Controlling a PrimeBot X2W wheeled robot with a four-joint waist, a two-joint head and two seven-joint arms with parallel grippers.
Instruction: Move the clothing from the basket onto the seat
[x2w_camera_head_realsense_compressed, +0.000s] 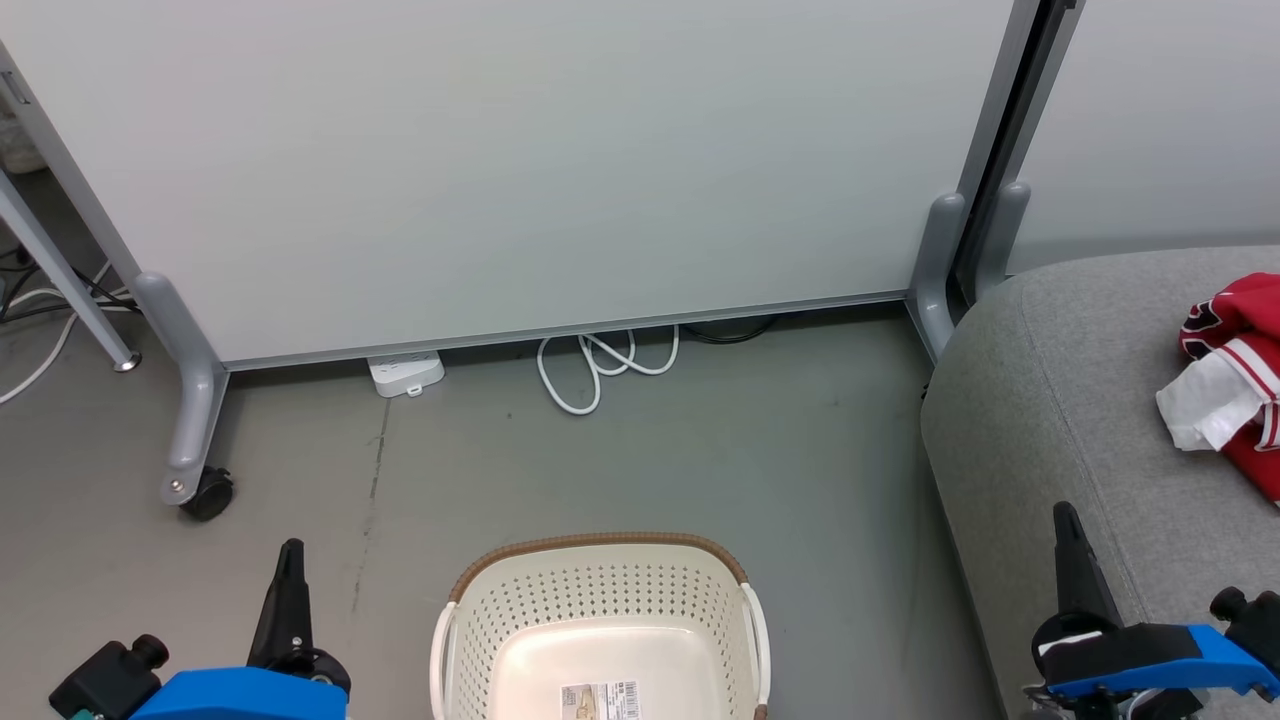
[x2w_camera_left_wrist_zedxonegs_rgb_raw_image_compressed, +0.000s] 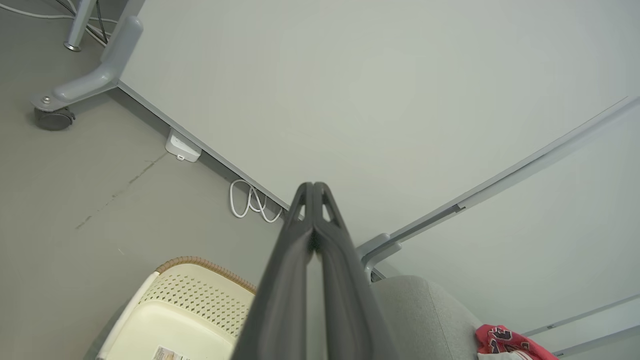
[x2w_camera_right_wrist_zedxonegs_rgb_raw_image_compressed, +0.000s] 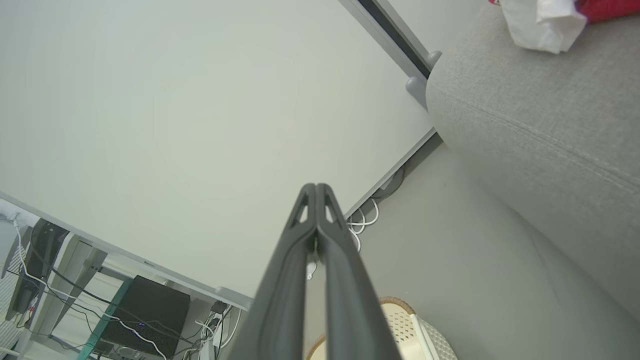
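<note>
Grey floor (x2w_camera_head_realsense_compressed: 700, 460) under basket (x2w_camera_head_realsense_compressed: 600, 590) (label inside); clothing (x2w_camera_head_realsense_compressed: 1240, 330) on seat (x2w_camera_head_realsense_compressed: 1080, 420) right of basket; left gripper (x2w_camera_head_realsense_compressed: 291, 548) and right gripper (x2w_camera_head_realsense_compressed: 1064, 514) both pressed together.

Grey floor (x2w_camera_head_realsense_compressed: 700, 470) bears the basket (x2w_camera_head_realsense_compressed: 600, 590) and seat (x2w_camera_head_realsense_compressed: 1080, 400), clothing (x2w_camera_head_realsense_compressed: 1245, 330) lying on the seat

Red clothing (x2w_camera_head_realsense_compressed: 1235, 380) with white striped trim and a white part, bunched on grey seat (x2w_camera_head_realsense_compressed: 1060, 400), cream perforated basket (x2w_camera_head_realsense_compressed: 600, 590) upright on floor, near seat, label on its inner base.
</note>
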